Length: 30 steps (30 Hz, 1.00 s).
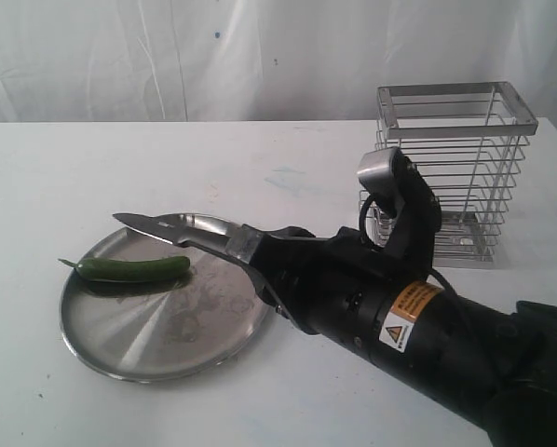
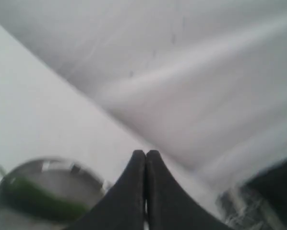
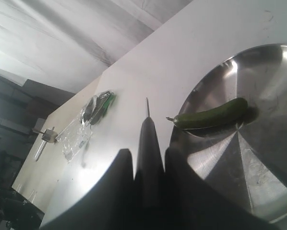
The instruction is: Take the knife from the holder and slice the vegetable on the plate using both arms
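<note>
One knife [image 1: 181,230] is in view: slim and dark, its blade catching pale glints, tapering to a sharp tip. The right end effector [image 1: 260,251] is clamped on its handle end, and the blade sticks straight out from between the fingers. In the exterior view its long axis runs nearly level, tip toward the left, slightly away from the camera, passing over the far rim of the single round steel plate [image 1: 148,349] on the white desk [image 1: 64,168].

One vegetable [image 1: 134,269] lies on the plate, glossy dark green, slender, with a thin stem tail at its left end. It lies left to right, roughly parallel to the blade and just on the near side of it; whether the two touch I cannot tell.

One wire holder [image 1: 455,172] stands upright on the desk, behind the right arm [image 1: 427,326], well apart from the plate.

The left end effector [image 2: 145,160] has its two dark fingers pressed together with nothing between them; that view is blurred.
</note>
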Available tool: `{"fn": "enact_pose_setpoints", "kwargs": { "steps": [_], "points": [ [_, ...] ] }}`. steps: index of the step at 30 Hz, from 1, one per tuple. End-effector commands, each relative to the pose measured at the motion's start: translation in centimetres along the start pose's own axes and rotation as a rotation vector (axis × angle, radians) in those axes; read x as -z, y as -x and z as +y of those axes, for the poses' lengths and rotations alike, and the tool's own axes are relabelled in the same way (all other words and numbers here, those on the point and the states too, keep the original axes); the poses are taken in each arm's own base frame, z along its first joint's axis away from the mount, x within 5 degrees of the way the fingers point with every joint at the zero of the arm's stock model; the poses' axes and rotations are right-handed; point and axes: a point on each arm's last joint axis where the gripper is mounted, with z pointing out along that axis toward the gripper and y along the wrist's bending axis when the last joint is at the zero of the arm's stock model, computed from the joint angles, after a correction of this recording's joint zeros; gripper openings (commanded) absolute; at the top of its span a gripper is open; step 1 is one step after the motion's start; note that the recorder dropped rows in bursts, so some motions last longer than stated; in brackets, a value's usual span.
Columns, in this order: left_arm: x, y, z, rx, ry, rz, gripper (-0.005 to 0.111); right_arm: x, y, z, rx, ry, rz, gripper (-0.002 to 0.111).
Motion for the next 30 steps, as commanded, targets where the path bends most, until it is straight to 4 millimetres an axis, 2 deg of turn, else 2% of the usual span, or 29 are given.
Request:
{"fn": "enact_pose_setpoints", "kwargs": {
  "steps": [1, 4, 6, 8, 11, 12, 14, 15, 18, 23, 30],
  "points": [
    [-3.6, -0.9, -0.8, -0.396, 0.233, 0.552, 0.0, 0.1, 0.2, 0.2, 0.008, 0.02, -0.017, 0.0],
    [-5.7, -1.1, -0.2, -0.548, 0.269, 0.669, 0.0, 0.1, 0.1, 0.1, 0.031, 0.011, -0.008, 0.0],
    [-6.4, -1.8, 0.1, -0.49, 0.283, 0.728, 0.0, 0.1, 0.0, 0.0, 0.054, 0.0, 0.003, 0.0],
    [-6.2, -3.4, 0.1, -0.332, 0.261, 0.829, 0.0, 0.1, 0.0, 0.0, 0.058, 0.0, 0.001, 0.0],
    [-5.6, -6.2, -1.0, -0.159, 0.044, 0.92, 0.0, 0.1, 0.1, 0.1, 0.077, 0.014, -0.015, 0.0],
    [-5.4, -6.9, -1.3, -0.152, -0.05, 0.923, 0.0, 0.1, 0.2, 0.1, 0.089, 0.017, -0.019, 0.0],
    [-5.1, -8.1, -1.8, -0.053, -0.2, 0.871, 0.0, 0.1, 0.2, 0.1, 0.114, 0.018, -0.02, 0.0],
    [-5.1, -8.5, -1.6, -0.01, -0.222, 0.84, 0.0, 0.1, 0.2, 0.1, 0.119, 0.018, -0.02, 0.0],
    [-5.3, -8.8, -0.8, 0.0, -0.217, 0.761, 0.0, 0.1, 0.1, 0.1, 0.128, 0.012, -0.013, 0.0],
    [-5.8, -9.2, -0.3, 0.011, -0.171, 0.779, 0.0, 0.1, -0.1, -0.1, 0.176, -0.003, 0.013, 0.0],
    [-8.0, -9.0, -0.4, -0.027, -0.124, 0.77, 0.0, 0.1, -0.3, -0.2, 0.26, -0.013, 0.036, 0.0]
  ]
}}
